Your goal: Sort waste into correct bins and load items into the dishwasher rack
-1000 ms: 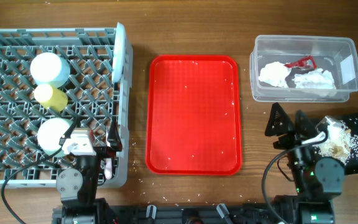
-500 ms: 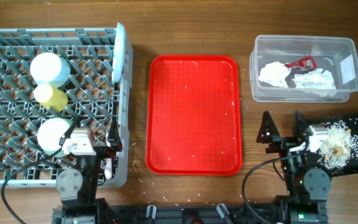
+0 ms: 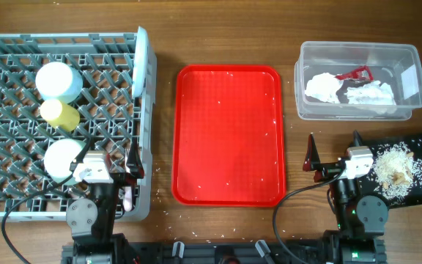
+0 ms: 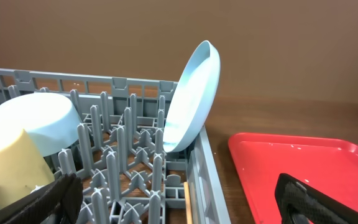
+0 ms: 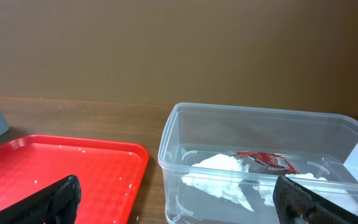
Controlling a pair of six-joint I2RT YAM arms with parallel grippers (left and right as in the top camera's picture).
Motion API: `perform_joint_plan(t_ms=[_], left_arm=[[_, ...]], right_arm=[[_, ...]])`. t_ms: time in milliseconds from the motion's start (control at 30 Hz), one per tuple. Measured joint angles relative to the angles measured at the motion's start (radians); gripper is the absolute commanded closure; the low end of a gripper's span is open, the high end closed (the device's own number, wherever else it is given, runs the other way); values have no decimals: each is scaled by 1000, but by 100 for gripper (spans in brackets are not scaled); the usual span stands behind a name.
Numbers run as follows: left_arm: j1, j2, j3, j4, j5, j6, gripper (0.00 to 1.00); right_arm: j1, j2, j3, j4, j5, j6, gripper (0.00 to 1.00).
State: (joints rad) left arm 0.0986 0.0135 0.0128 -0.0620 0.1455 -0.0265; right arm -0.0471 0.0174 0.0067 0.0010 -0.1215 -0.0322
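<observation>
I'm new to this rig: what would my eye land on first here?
The bright red tray fills the middle of the table. Left of it, a pale blue plate stands on edge in the grey dishwasher rack; right, a clear tub holds white napkins.

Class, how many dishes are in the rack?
4: blue bowl back left, yellow cup beside it, pale bowl front left, plate tilted at the rack's right side. Others may be hidden.
</observation>
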Motion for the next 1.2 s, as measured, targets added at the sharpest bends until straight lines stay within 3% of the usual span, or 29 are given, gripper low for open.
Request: perform_joint_plan(t_ms=[967,1200], left_arm=[[0,0,0,0,0,0,0],[-54,0,0,0,0,10,0]], right_arm=[[0,0,0,0,0,0,0],[0,0,0,0,0,0,0]])
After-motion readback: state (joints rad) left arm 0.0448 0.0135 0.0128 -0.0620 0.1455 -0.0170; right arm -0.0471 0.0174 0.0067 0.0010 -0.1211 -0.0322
